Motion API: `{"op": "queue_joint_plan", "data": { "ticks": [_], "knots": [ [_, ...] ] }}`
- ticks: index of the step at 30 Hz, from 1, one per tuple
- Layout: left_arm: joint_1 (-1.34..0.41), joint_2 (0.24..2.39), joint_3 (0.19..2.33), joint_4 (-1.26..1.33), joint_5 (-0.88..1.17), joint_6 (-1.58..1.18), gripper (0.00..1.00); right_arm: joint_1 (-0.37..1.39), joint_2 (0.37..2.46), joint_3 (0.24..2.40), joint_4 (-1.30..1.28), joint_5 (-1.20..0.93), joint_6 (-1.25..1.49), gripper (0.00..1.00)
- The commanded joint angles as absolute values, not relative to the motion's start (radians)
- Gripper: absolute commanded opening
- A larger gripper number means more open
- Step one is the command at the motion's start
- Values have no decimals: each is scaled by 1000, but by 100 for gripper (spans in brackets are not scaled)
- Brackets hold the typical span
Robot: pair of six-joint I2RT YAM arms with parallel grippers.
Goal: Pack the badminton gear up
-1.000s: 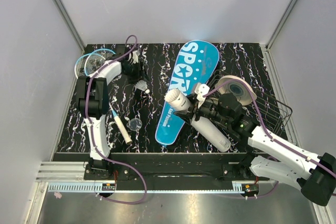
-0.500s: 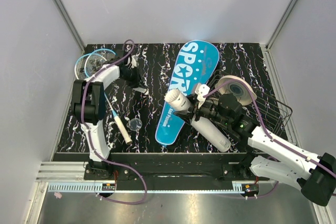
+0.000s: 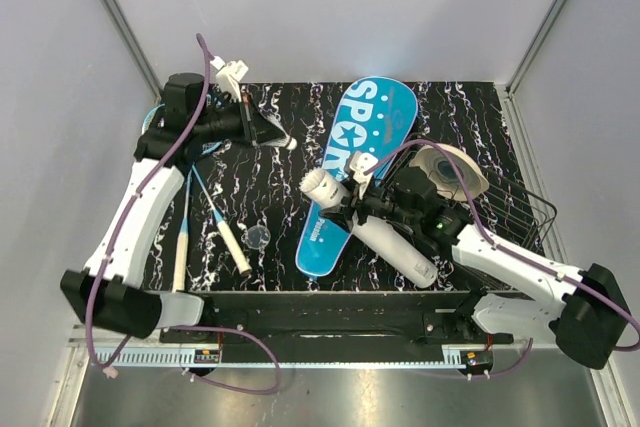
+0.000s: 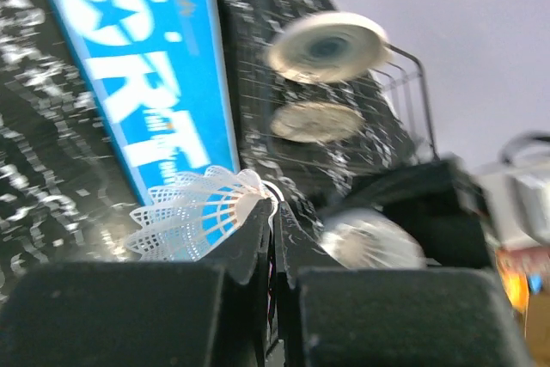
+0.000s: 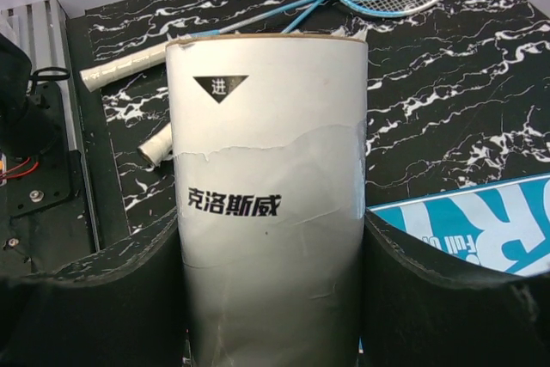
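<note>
Left fingers (image 4: 249, 255) pinch 1 shuttlecock (image 4: 193, 212); right fingers (image 5: 412, 290) grip the tube (image 5: 271, 212). Next, likely: aligning shuttlecock with tube mouth.

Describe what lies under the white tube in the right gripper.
Beneath the gripped end of the white tube lies the blue SPORT cover; beneath the rest, the black marbled table. Tube and right gripper hide anything directly underneath.

Black, white-veined marble tabletop (image 3: 285, 182) mid-frame. Plain pale grey walls (image 3: 330, 7) at top, left and right. Brushed metal floor (image 3: 380, 397) along bottom edge.
</note>
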State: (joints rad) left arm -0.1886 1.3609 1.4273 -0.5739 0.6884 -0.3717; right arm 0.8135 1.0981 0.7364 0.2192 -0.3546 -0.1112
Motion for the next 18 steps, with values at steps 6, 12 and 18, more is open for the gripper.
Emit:
{"op": "queue_joint_plan", "data": {
  "ticks": [6,12,18],
  "knots": [
    [-376,1220,1417,-555,818,-391,3,819,1175,818,307,-393,-126,26],
    [-419,1226,1413,-606,767,-373,2,821,1146,804,302,-379,-129,26],
    [-419,1215,1394,-617,758,-365,1,819,1118,782,304,-367,-127,26]
  ]
}}
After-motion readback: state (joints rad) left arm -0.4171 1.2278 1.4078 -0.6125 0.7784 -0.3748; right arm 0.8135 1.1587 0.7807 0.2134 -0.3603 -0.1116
